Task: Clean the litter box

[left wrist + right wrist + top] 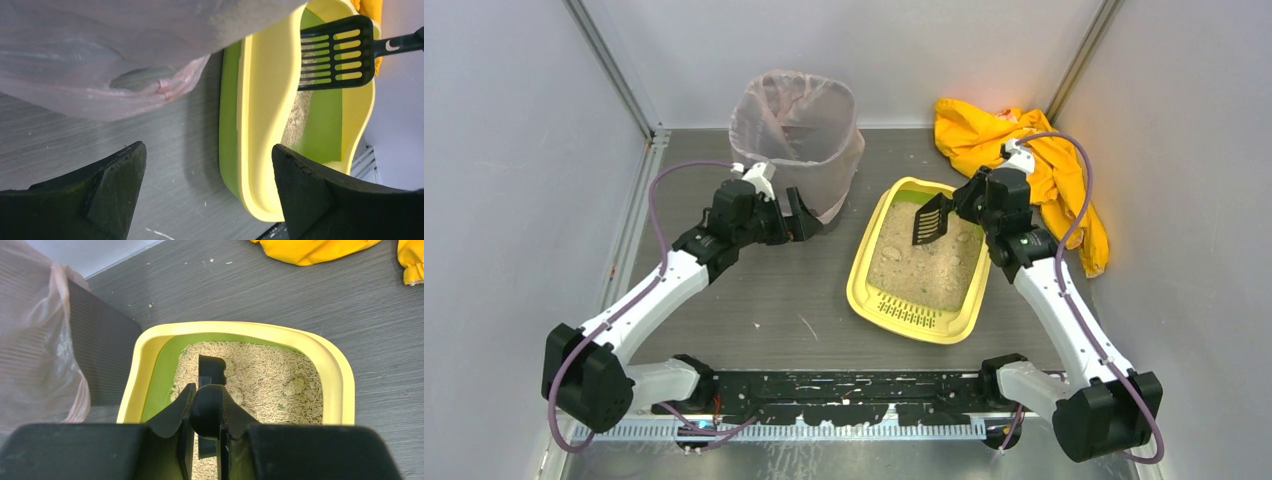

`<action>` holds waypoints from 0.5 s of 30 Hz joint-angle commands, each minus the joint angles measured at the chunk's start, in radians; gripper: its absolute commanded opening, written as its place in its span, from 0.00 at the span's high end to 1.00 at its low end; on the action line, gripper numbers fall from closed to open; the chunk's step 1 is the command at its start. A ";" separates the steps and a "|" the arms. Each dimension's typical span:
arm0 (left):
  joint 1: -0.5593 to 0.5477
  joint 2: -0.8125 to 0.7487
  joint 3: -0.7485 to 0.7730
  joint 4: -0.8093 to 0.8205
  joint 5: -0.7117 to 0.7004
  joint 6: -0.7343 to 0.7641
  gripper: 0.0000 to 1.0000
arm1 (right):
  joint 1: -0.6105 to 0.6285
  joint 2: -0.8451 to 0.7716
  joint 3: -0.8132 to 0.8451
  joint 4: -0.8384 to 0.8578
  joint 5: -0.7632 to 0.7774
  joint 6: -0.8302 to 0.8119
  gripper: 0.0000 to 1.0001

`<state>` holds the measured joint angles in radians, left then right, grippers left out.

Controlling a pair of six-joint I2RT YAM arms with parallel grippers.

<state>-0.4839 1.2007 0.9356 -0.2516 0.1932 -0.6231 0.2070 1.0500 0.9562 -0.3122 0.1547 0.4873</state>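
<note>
The yellow litter box with a green inner rim lies mid-table, holding beige litter and a few clumps. My right gripper is shut on the handle of a black slotted scoop, whose blade hangs over the far end of the litter. In the right wrist view the gripper clamps the round handle above the box. My left gripper is open and empty, left of the box beside the bin. The left wrist view shows this gripper over bare table, with the box's rim and the scoop to its right.
A tall bin lined with a translucent pinkish bag stands at the back, left of the box; the bag hangs just beyond my left fingers. A crumpled yellow cloth lies at the back right. Walls close in on both sides.
</note>
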 commanded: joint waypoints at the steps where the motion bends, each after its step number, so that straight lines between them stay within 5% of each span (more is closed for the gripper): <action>1: 0.001 0.051 -0.014 0.227 -0.036 0.036 0.06 | -0.003 0.020 -0.019 0.141 0.063 -0.016 0.99; 15: 0.001 0.168 -0.009 0.209 -0.052 0.049 0.05 | -0.001 0.116 0.046 0.123 0.092 -0.080 0.99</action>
<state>-0.4839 1.3842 0.9192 -0.1013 0.1677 -0.6071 0.2073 1.1465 0.9333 -0.2237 0.2363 0.4400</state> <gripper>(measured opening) 0.949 0.214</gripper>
